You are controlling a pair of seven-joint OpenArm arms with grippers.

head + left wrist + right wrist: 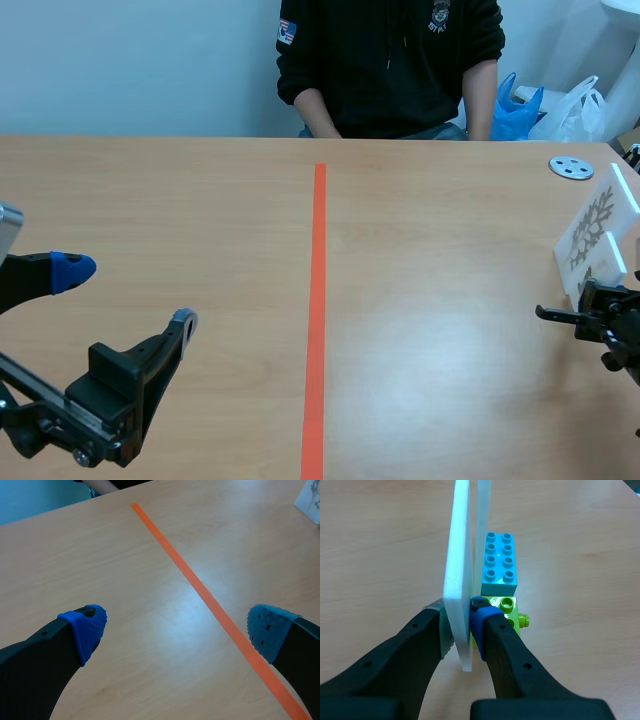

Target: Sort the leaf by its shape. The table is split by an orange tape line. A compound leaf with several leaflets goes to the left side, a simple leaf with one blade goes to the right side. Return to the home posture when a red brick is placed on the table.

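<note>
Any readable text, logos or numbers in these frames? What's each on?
The sleeve patch on the person's black top: too small to read.
The chest emblem on the same top: too blurred to read.
The white card held in the right gripper: a leaf print only, no words.
The blue brick and green brick: no readable marks.
Nothing is legible anywhere.

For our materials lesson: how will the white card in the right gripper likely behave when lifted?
Probably stiff: the white card stands straight, unbent, in the right gripper. Likely light: its thick edge looks foamy. The pads might dent it.
</note>
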